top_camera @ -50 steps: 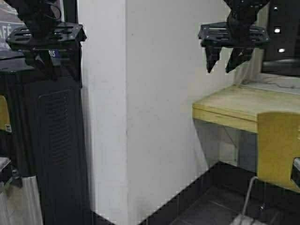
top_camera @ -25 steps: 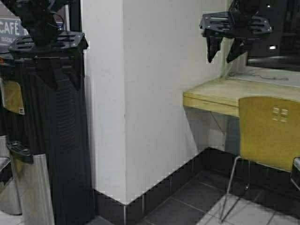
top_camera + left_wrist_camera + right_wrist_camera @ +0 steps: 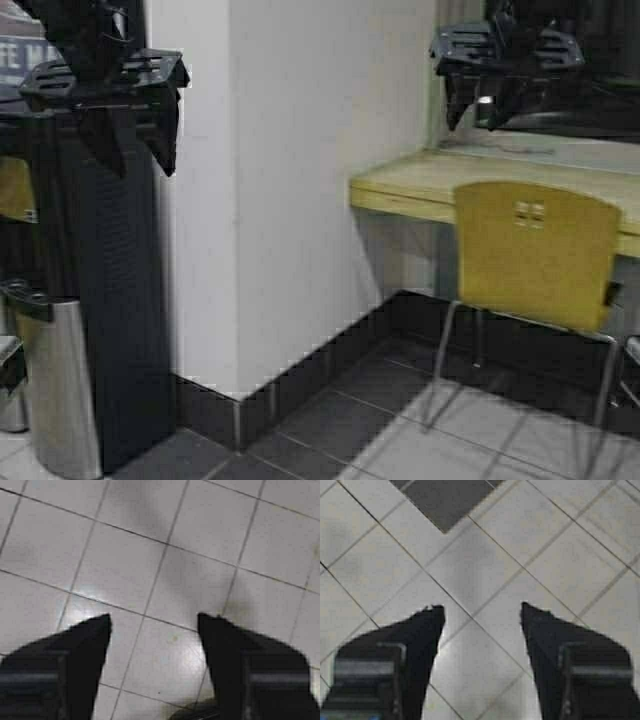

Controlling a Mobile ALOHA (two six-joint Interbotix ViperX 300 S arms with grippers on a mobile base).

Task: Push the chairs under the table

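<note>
Chair (image 3: 540, 250): stood on the tiled floor at the right of the high view, back turned toward the camera, yellow-tan, with small square cutouts near the top of the backrest; thin metal legs planted on the tiles. Backrest overlapped the front edge of the table; seat not visible, so how far under could not be told.
Table (image 3: 420, 185): pale wood top with a thick light front edge, running from the white pillar off toward the right, under a dark window.
Left gripper (image 3: 152, 622): held high at the upper left of the high view, in front of a tall black cabinet; fingers (image 3: 82, 645) apart, nothing between them (only pale floor tiles below in the left wrist view).
Right gripper (image 3: 480, 612): held high at the upper right of the high view, above the table and well above the chair, touching neither; fingers (image 3: 547, 635) apart and empty, pale tiles and one dark tile beneath.
Pillar (image 3: 310, 180): white, between cabinet and table, with a dark skirting at the foot.
Cabinet (image 3: 100, 300): black, ribbed, left of the pillar.
Bin (image 3: 55, 385): shiny metal with a dark lid, low at the left, just beside the cabinet.
Floor (image 3: 470, 430): dark tiles along the wall, paler tiles nearer the camera.
</note>
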